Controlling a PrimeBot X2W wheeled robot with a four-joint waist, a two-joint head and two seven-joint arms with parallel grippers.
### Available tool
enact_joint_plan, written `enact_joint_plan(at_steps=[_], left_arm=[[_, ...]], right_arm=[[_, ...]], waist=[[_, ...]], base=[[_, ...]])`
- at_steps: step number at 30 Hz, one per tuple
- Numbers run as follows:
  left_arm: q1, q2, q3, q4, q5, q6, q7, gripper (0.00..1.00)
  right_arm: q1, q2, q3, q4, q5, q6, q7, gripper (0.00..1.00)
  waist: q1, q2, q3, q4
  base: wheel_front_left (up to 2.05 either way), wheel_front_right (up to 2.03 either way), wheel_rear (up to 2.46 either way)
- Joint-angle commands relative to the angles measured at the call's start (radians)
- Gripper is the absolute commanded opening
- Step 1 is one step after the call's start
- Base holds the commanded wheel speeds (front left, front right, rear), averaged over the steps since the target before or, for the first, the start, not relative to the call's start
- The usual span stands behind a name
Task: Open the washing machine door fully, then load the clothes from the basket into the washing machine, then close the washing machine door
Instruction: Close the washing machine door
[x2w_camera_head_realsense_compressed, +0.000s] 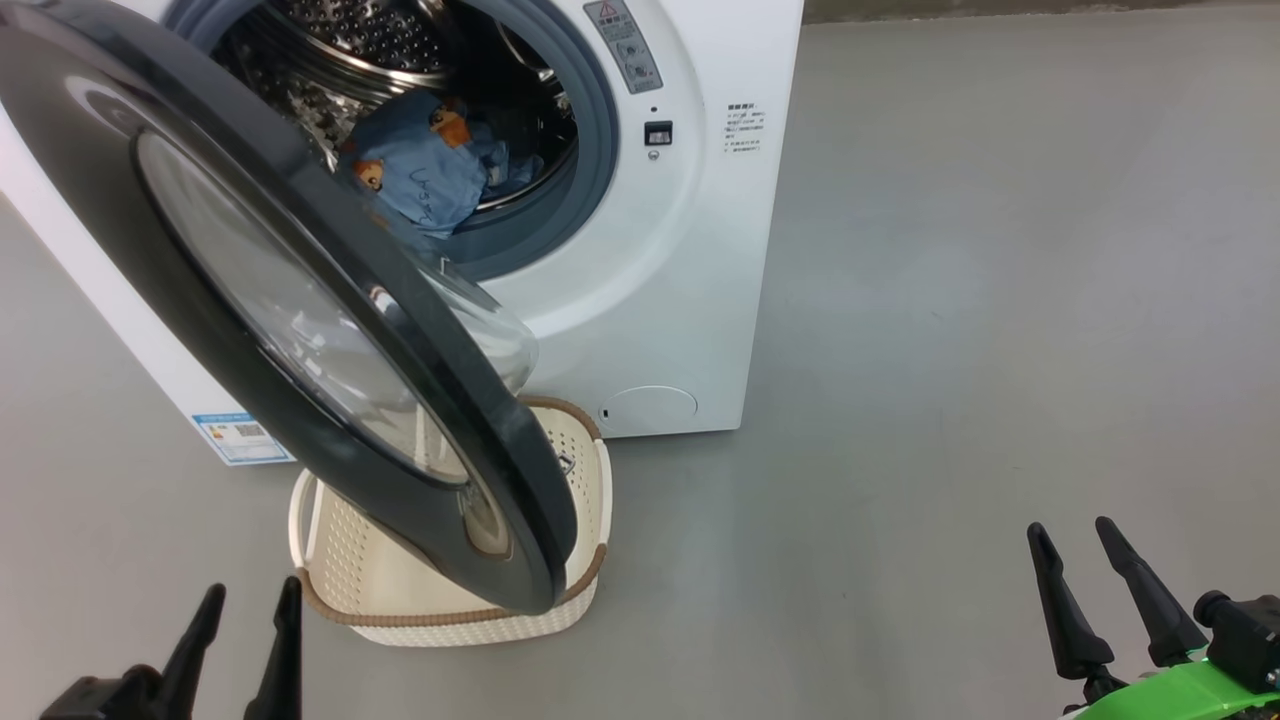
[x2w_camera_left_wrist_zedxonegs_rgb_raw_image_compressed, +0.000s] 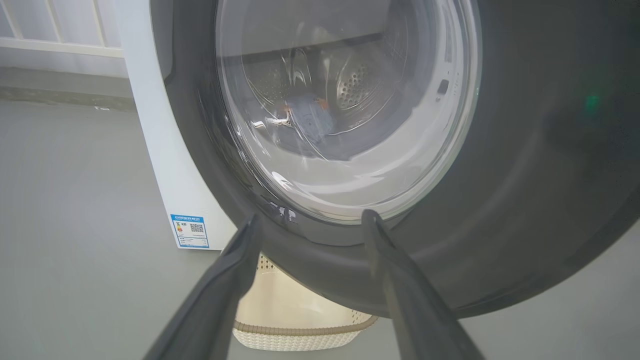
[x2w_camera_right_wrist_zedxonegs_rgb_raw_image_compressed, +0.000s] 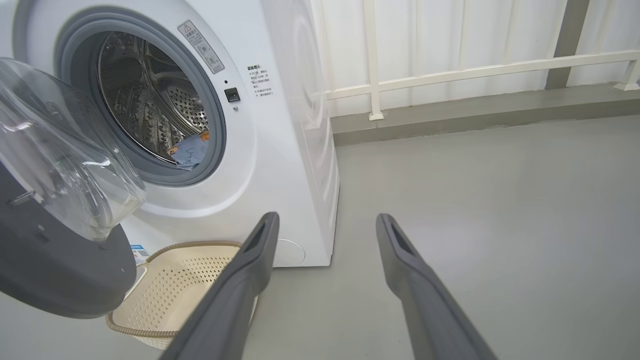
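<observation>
The white washing machine (x2w_camera_head_realsense_compressed: 690, 250) (x2w_camera_right_wrist_zedxonegs_rgb_raw_image_compressed: 280, 150) stands ahead with its round black door (x2w_camera_head_realsense_compressed: 250, 300) (x2w_camera_left_wrist_zedxonegs_rgb_raw_image_compressed: 525, 165) (x2w_camera_right_wrist_zedxonegs_rgb_raw_image_compressed: 50, 270) swung partway open over the basket. Light blue clothes (x2w_camera_head_realsense_compressed: 430, 170) (x2w_camera_right_wrist_zedxonegs_rgb_raw_image_compressed: 189, 150) lie in the steel drum, also seen through the door glass as clothes (x2w_camera_left_wrist_zedxonegs_rgb_raw_image_compressed: 310, 115). The cream basket (x2w_camera_head_realsense_compressed: 340, 570) (x2w_camera_left_wrist_zedxonegs_rgb_raw_image_compressed: 295, 325) (x2w_camera_right_wrist_zedxonegs_rgb_raw_image_compressed: 180, 280) sits on the floor under the door; the part that shows holds nothing. My left gripper (x2w_camera_head_realsense_compressed: 250, 600) (x2w_camera_left_wrist_zedxonegs_rgb_raw_image_compressed: 310, 220) is open just in front of the door's lower rim. Off to the right over the floor, my right gripper (x2w_camera_head_realsense_compressed: 1070, 530) (x2w_camera_right_wrist_zedxonegs_rgb_raw_image_compressed: 325, 220) is open.
Grey floor (x2w_camera_head_realsense_compressed: 1000, 300) spreads wide to the right of the machine. A white railing (x2w_camera_right_wrist_zedxonegs_rgb_raw_image_compressed: 450, 75) and a low kerb run along the wall behind. A blue label (x2w_camera_head_realsense_compressed: 240, 437) (x2w_camera_left_wrist_zedxonegs_rgb_raw_image_compressed: 190, 231) marks the machine's lower left corner.
</observation>
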Motion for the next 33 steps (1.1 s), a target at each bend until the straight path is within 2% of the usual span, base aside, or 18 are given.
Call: enact_joint_plan(at_steps=[1,9,26,27,28,29,33], left_arm=[[-0.019,0.017,0.044,-0.027,0.011,-0.002,-0.007,1.0],[-0.005,-0.031,0.079,-0.025,0.061,-0.002,-0.007,1.0],[-0.007,-0.036,0.067,-0.022,0.071,-0.003,-0.007,1.0],[-0.003,-0.037,0.065,-0.023,0.071,-0.003,-0.007,1.0],[-0.001,-0.037,0.065,-0.024,0.071,-0.003,-0.007,1.0],[0.001,-0.038,0.064,-0.024,0.071,-0.003,-0.007,1.0],[0.008,-0.044,0.071,-0.033,0.068,-0.003,-0.007,1.0]], right_arm=[[-0.025,-0.017,0.017,-0.025,-0.005,0.002,-0.005,1.0],[-0.028,-0.004,0.014,-0.026,-0.01,0.002,-0.005,1.0],[-0.029,-0.001,0.023,-0.023,-0.009,0.002,-0.005,1.0],[-0.028,0.002,0.028,-0.024,-0.007,0.002,-0.005,0.41],[-0.029,0.004,0.032,-0.027,-0.005,0.002,-0.005,0.12],[-0.032,0.005,0.037,-0.032,-0.003,0.002,-0.005,0.0],[-0.059,0.016,0.051,-0.049,0.006,0.002,-0.005,0.0]], waist=[[0.0,0.0,0.001,0.0],[0.0,0.0,0.007,0.006],[0.0,0.0,-0.001,0.012],[0.0,0.0,-0.006,0.015],[0.0,0.0,-0.008,0.016],[0.0,0.0,-0.01,0.018],[0.0,0.0,-0.013,0.023]], base=[[0.0,0.0,0.0],[0.0,0.0,0.0],[0.0,0.0,0.0],[0.0,0.0,0.0],[0.0,0.0,0.0],[0.0,0.0,0.0],[0.0,0.0,0.0]])
